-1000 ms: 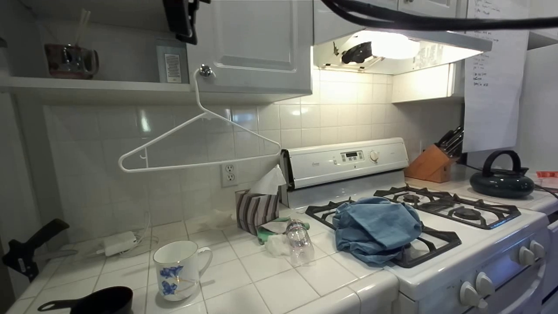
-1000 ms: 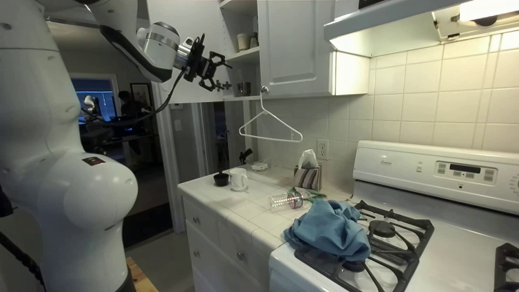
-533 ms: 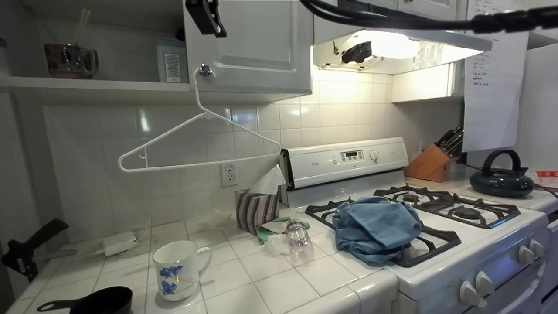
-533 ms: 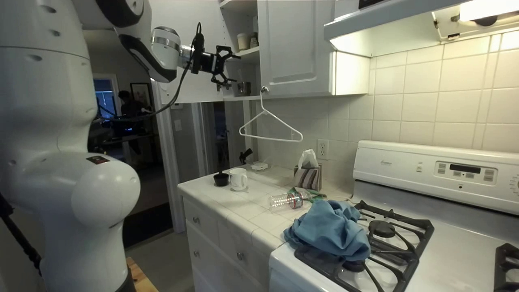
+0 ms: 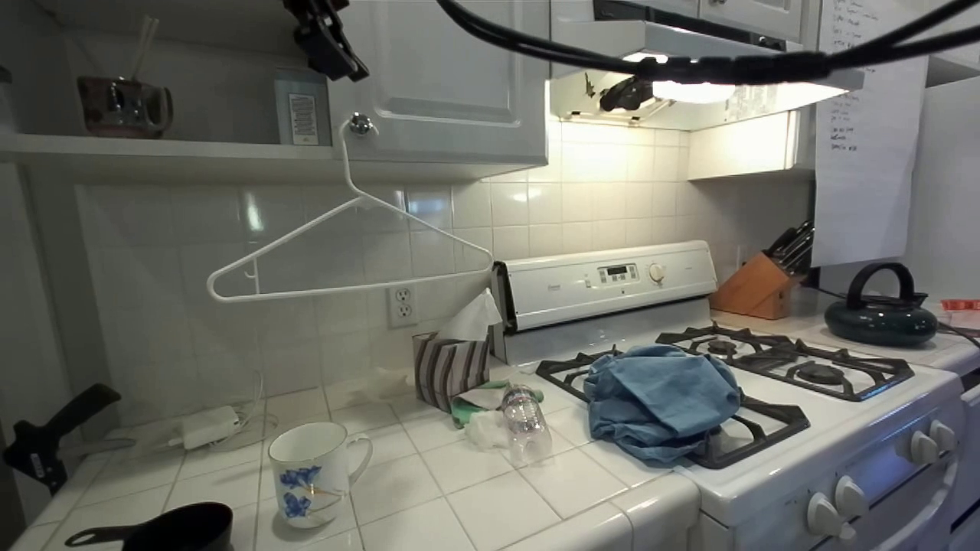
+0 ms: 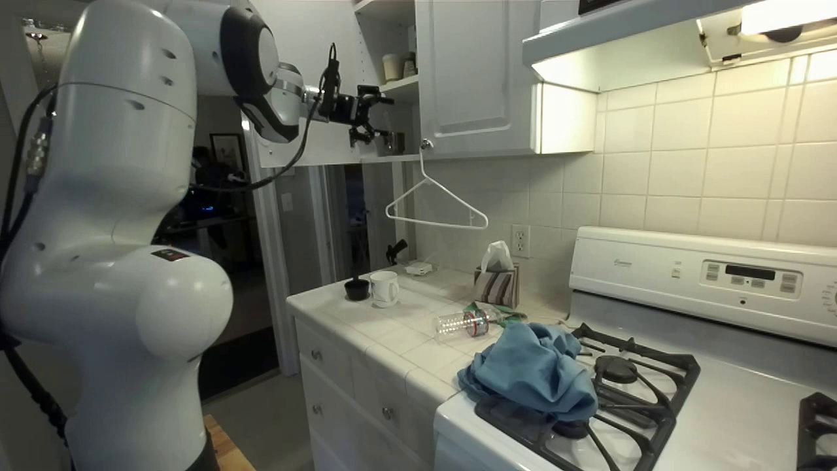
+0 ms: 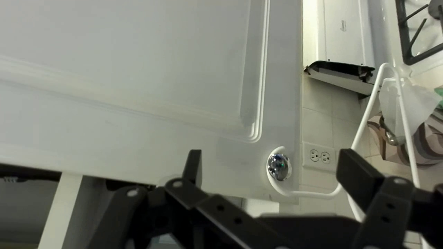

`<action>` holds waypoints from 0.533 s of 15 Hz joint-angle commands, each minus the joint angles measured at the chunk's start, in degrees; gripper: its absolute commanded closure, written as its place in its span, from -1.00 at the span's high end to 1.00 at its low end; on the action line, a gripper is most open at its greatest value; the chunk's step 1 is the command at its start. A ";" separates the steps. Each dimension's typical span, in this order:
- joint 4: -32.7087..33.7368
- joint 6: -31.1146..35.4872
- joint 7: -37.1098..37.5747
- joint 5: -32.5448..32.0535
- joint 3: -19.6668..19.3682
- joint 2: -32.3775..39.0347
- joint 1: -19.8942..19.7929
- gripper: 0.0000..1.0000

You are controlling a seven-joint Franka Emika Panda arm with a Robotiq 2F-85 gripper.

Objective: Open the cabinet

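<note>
One door [image 6: 314, 26] of the white wall cabinet [image 5: 176, 151] above the counter [image 5: 406, 490] stands swung out, baring the shelves [image 6: 407, 84], and the closed door [image 5: 459, 69] beside it carries a round silver knob [image 7: 278, 167]. I have the hand [image 6: 381, 118] up at the cabinet front, its two fingers [image 7: 193, 167] well apart — the wrist view shows me the knob between them, though I cannot tell how much depth separates the tips from the door. Hooked around that same knob, a white hanger [image 5: 344, 290] dangles before the tiled wall [image 5: 344, 337]. On the bottom shelf I can make out a reddish mug [image 5: 126, 111] with thin sticks in it and, near the closed door, a box [image 5: 301, 107] with a printed label; small cups [image 6: 392, 67] sit one shelf higher. Down on the counter, a second mug [image 5: 310, 474] with blue flowers is upright just beside a black pan [image 5: 191, 528], and a clear bottle [image 5: 528, 428] lies on its side near the striped tissue box [image 5: 452, 375]. A blue cloth [image 5: 662, 405] is heaped on the stove [image 5: 766, 490]; a knife block [image 5: 758, 287] and a dark kettle [image 5: 880, 314] stand on the far side of it. In an exterior view I see my white arm [image 6: 137, 281] angled up toward the cabinet, a cable [image 6: 261, 184] looping under its wrist — and the lamp [image 6: 791, 14] of the range hood [image 6: 614, 33] is lit.
</note>
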 commanded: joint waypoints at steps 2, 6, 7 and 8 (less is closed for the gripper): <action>14.19 -0.36 -11.03 -3.55 -1.15 9.09 3.63 1.00; 22.74 1.52 -14.71 -5.51 -1.60 14.37 4.93 1.00; 24.38 2.08 -15.48 -5.35 -1.60 15.37 4.88 1.00; 26.33 2.97 -16.34 -4.87 -1.56 16.60 4.65 1.00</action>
